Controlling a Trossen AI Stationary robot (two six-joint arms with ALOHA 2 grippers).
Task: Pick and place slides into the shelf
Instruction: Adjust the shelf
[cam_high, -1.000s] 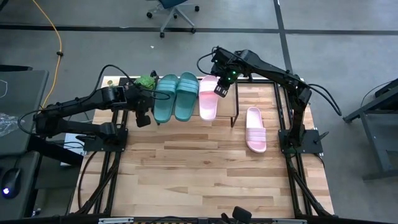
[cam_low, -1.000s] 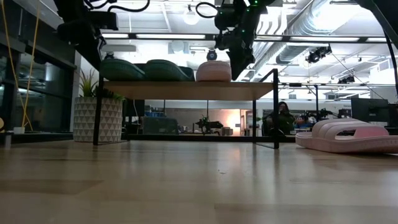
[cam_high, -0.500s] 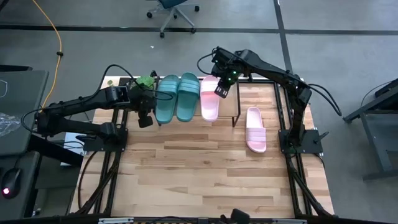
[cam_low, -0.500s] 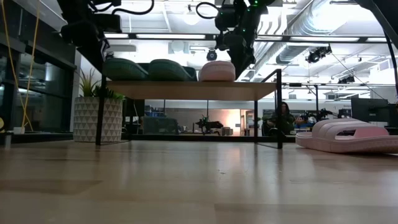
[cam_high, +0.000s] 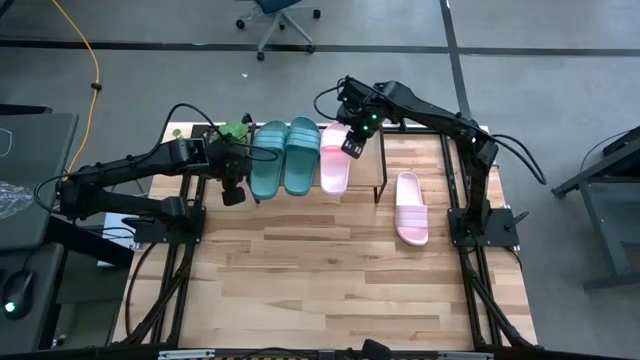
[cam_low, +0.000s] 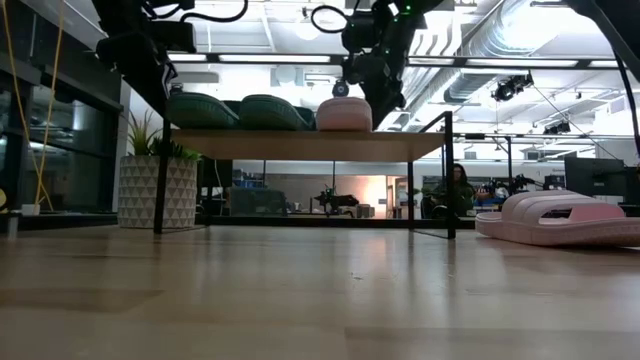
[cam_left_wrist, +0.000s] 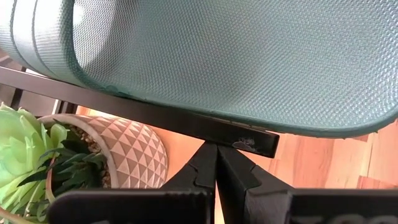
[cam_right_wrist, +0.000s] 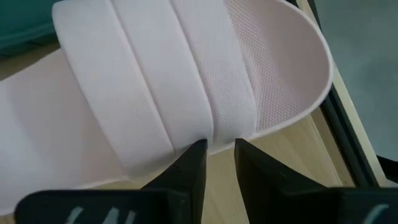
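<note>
Seen from above, a wooden table (cam_high: 330, 270) carries a low shelf (cam_high: 372, 160) along its far edge, with three slides lined up on top: two teal slides (cam_high: 283, 155) side by side and a pink slide (cam_high: 335, 158) just beside them. A second pink slide (cam_high: 411, 207) lies on the bare tabletop, apart from the shelf, so one sandal is not yet shelved. The right gripper (cam_high: 352, 143) hangs over the far end of the shelved pink slide, and the left gripper (cam_high: 230, 185) sits at the shelf's left end, next to a small potted plant (cam_high: 235, 131). From table height, the shelf's plank (cam_low: 300, 143) stands on thin black legs, the teal pair (cam_low: 240, 111) and the pink slide (cam_low: 344, 113) resting on it, the right gripper (cam_low: 362, 70) just above the pink one, and the loose pink slide (cam_low: 565, 218) low at the right. The left wrist camera looks past closed fingers (cam_left_wrist: 236, 174) that hold nothing, down at the textured footbed of a teal slide (cam_left_wrist: 236, 56) overhanging the shelf's black rail (cam_left_wrist: 149, 112), with the plant's patterned pot (cam_left_wrist: 118, 146) behind. The right wrist camera shows fingers (cam_right_wrist: 194, 163) set narrowly apart, their tips at the edge of the pink slide's ribbed strap (cam_right_wrist: 174, 81); they appear not to clamp it, which suggests the sandal has been set down there.
</note>
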